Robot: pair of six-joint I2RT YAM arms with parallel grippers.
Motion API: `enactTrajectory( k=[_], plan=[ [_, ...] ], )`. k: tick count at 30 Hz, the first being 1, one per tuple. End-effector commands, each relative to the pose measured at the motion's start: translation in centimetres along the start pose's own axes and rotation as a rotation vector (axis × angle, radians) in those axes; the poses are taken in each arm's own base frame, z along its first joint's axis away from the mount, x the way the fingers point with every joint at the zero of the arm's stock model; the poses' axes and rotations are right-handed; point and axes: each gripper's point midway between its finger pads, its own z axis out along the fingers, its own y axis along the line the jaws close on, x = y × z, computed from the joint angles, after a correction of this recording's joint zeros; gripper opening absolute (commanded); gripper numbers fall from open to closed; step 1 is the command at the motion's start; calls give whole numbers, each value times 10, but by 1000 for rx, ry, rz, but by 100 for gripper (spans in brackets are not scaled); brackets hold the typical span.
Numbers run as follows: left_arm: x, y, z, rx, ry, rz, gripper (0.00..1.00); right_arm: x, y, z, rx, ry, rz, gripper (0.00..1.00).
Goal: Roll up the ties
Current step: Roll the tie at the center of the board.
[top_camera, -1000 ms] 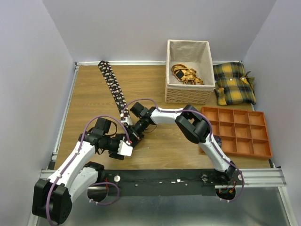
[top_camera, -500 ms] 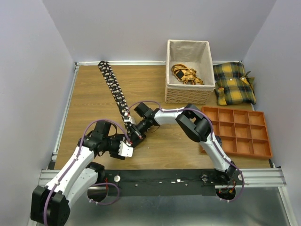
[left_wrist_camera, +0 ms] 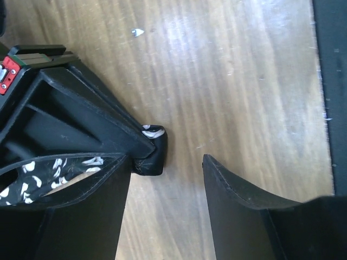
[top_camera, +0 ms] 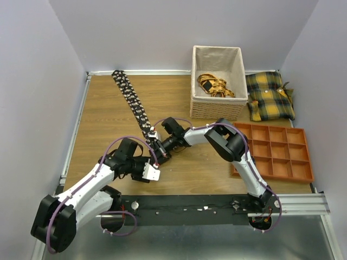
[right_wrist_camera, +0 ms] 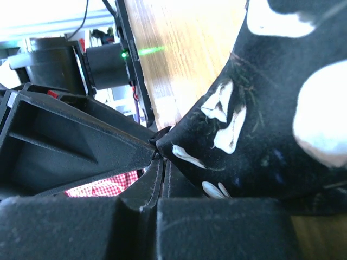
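Note:
One tie point(top_camera: 132, 104), black with small white flowers, lies as a straight strip from the far left corner toward the table's middle. My right gripper point(top_camera: 160, 151) is shut on its near end; in the right wrist view the flowered tie point(right_wrist_camera: 260, 119) drapes over the closed right gripper point(right_wrist_camera: 161, 162). My left gripper point(top_camera: 154, 161) sits just in front of it, open. In the left wrist view the left gripper point(left_wrist_camera: 168, 169) has bare wood between its fingers, and the pinched tie tip point(left_wrist_camera: 154, 158) sticks out right beside its left finger point(left_wrist_camera: 81, 216).
A lined wicker basket point(top_camera: 217, 111) with yellow-and-black straps point(top_camera: 214, 84) stands at the back. Plaid cushions point(top_camera: 269, 96) lie to its right. An orange compartment tray point(top_camera: 276, 151) sits at the right. Walls close the left, back and right sides.
My left gripper has moved right, up to the right gripper's fingertips, and its jaws have narrowed somewhat. The right gripper has turned slightly with the tie's end.

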Motion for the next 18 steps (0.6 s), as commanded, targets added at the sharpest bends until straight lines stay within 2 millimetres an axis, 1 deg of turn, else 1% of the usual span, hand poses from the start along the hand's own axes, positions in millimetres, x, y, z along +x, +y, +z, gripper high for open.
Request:
enactTrajectory(
  k=[1, 3, 5, 9, 13, 16, 18],
  plan=[
    [3, 13, 2, -24, 46, -19, 64, -4, -4, -1, 5, -21, 61, 1],
    [7, 21, 3, -39, 72, -36, 64, -3, -3, 0, 8, -14, 47, 1],
    [9, 25, 3, -53, 88, -49, 60, -2, -4, -1, 11, -13, 42, 1],
    [15, 16, 1, -18, 113, -16, 56, 2, -7, -1, 14, -9, 49, 1],
    [23, 20, 0, -24, 158, -28, 54, 3, -6, -2, 8, -8, 46, 1],
    [22, 27, 2, -41, 155, -27, 54, 2, -6, -2, 5, -9, 41, 1],
    [16, 27, 4, -34, 125, -6, 54, 1, -5, -2, 5, -9, 39, 1]
  ],
)
